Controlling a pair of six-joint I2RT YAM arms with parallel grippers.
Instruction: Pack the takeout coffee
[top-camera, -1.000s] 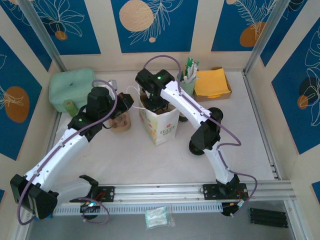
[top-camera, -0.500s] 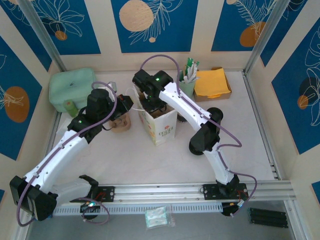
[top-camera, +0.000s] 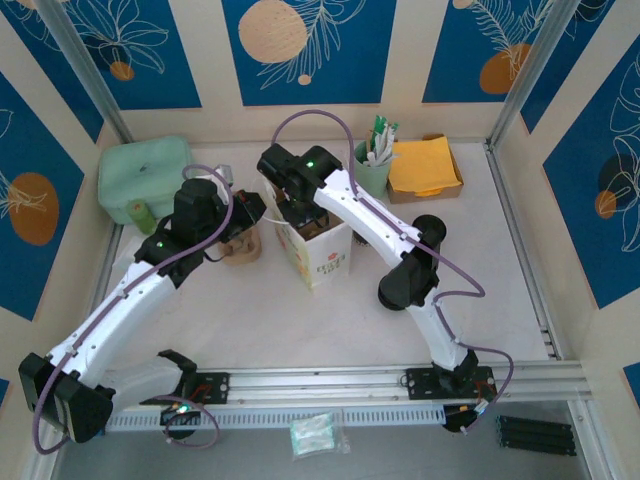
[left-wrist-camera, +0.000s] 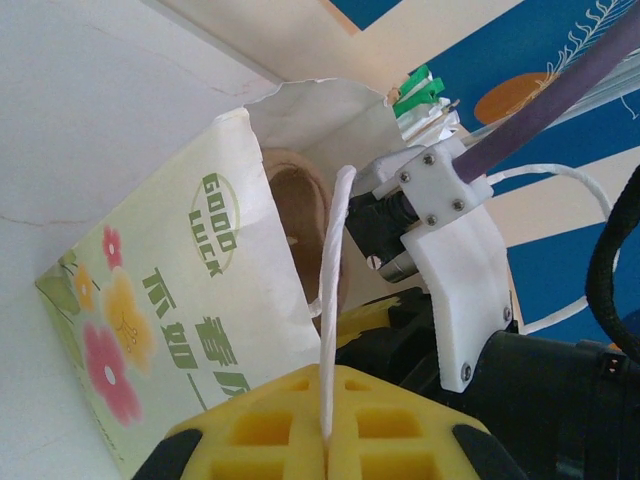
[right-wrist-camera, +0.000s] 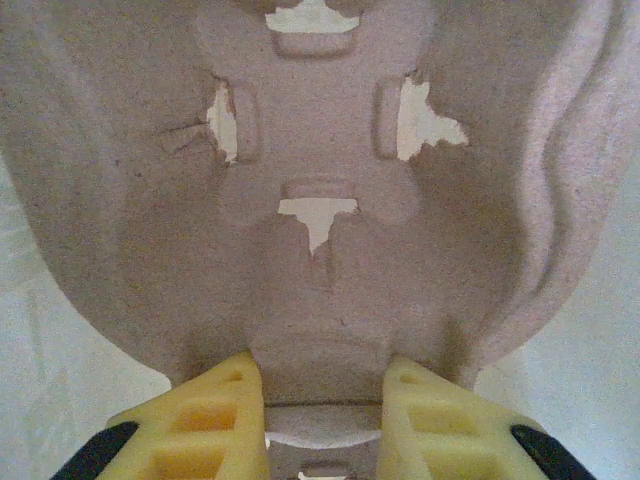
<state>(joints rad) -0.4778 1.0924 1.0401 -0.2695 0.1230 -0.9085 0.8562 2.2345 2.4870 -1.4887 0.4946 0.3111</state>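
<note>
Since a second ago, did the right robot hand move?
Yes. Seen from above, the right gripper slid left over the paper bag, farther from the green cup at the back.

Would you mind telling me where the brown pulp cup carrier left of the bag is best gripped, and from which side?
Across its brown side wall, about mid-height, coming in level from the near side. The cup carrier sits low, the left arm overhangs its top, and the paper bag stands close on its right, so the near side looks freest.

Blue leaf-print walls (top-camera: 320, 40), seemingly white tabletop (top-camera: 250, 310)
</note>
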